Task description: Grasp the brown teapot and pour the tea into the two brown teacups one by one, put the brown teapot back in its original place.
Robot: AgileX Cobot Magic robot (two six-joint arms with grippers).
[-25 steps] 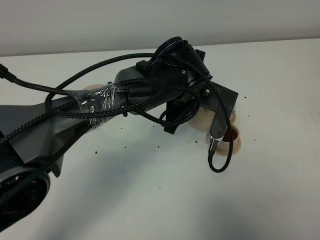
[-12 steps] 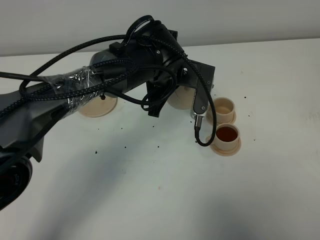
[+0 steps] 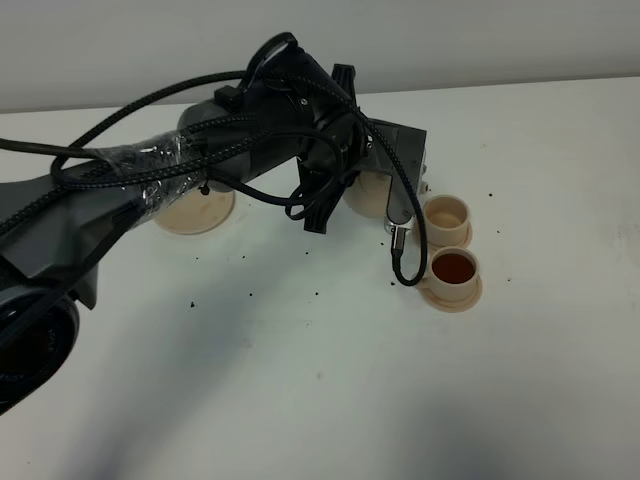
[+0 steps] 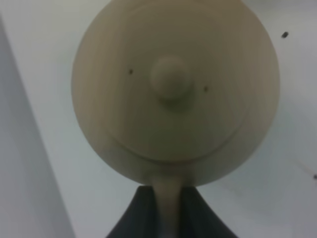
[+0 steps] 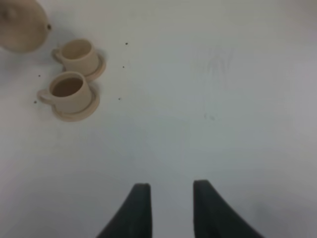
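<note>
Teapot (image 4: 173, 89) duty is about halfway done, judging by the cups. The pot hangs from the left gripper (image 4: 167, 208), whose two dark fingers are closed on either side of its loop handle (image 4: 167, 191); the wrist view looks straight down on the knobbed lid. From the high camera the left arm reaches across the middle of the table (image 3: 300, 390) and hides most of the pot, which sits just beside the far cup (image 3: 447, 214), on the side away from the right arm. Whether its base touches the table cannot be told. The near cup (image 3: 455, 268) holds dark tea, so one pour looks finished. The far cup shows a pale inside and seems empty, so the second pour is not yet done. Both cups stand upright on their small saucers, close together. The wide saucer (image 3: 195, 218), where the pot belongs, lies bare and well apart from the cups, partly under the left arm. After the second cup is filled, the pot has to go back there. The right gripper (image 5: 171, 201) hangs over bare table with its fingers apart, holding nothing.
</note>
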